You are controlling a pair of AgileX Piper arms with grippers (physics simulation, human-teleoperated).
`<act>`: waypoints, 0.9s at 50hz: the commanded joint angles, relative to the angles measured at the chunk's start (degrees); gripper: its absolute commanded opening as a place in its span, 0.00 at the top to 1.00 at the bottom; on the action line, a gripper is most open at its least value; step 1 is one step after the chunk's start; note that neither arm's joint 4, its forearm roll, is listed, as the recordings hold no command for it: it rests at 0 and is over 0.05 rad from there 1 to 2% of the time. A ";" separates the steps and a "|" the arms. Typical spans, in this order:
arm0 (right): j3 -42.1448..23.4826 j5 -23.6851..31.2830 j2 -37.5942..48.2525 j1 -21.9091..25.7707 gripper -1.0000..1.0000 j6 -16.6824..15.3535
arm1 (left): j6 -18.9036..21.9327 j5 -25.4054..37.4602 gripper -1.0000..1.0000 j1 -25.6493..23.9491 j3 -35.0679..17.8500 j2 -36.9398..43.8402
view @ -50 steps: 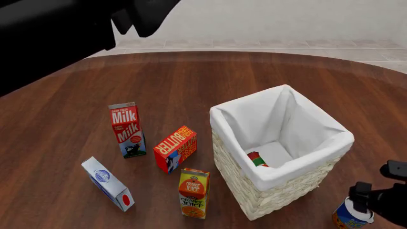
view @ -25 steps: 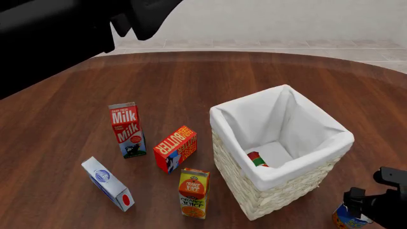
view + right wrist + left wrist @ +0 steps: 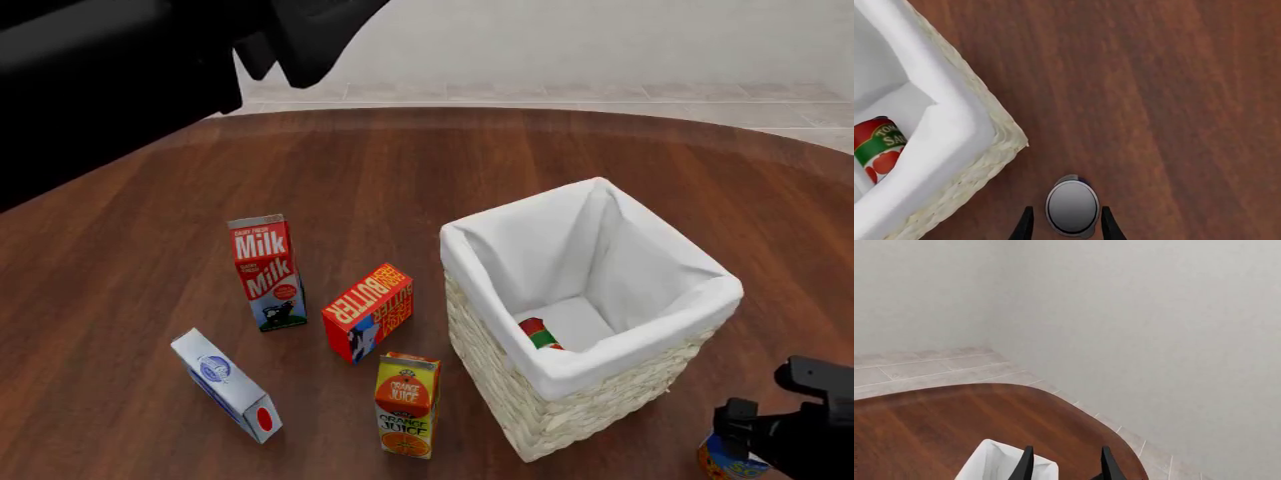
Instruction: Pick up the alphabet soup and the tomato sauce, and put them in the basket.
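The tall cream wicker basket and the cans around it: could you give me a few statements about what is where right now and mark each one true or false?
1. The red-labelled tomato sauce can lies inside the tall cream wicker basket. True.
2. The alphabet soup can with the silvery top is also in the basket. False: it stands on the brown wooden table outside the basket.
3. The right gripper has its fingers on either side of the alphabet soup can. True, though it is unclear whether they touch it.
4. The red and white milk carton lies flat. False: it stands upright.
5. The left gripper holds a can. False: nothing is between its fingers.
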 commanded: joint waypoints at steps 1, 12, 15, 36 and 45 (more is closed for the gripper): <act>0.66 -1.60 1.20 -0.13 0.00 -0.10 | -0.18 -0.21 0.00 0.07 0.29 -0.07; 0.99 -4.28 3.81 -1.00 0.00 -1.18 | -0.37 -0.48 0.00 0.24 0.71 -0.26; 1.14 -4.67 4.15 -1.09 0.00 -1.22 | -0.40 -0.54 0.00 0.30 0.81 -0.32; 2.37 -6.88 5.91 -1.81 0.00 -1.61 | -0.60 -0.83 0.00 0.56 1.44 -0.63; 3.19 -8.16 6.82 -1.82 0.00 -1.56 | -0.67 -0.96 0.00 0.71 1.63 -0.73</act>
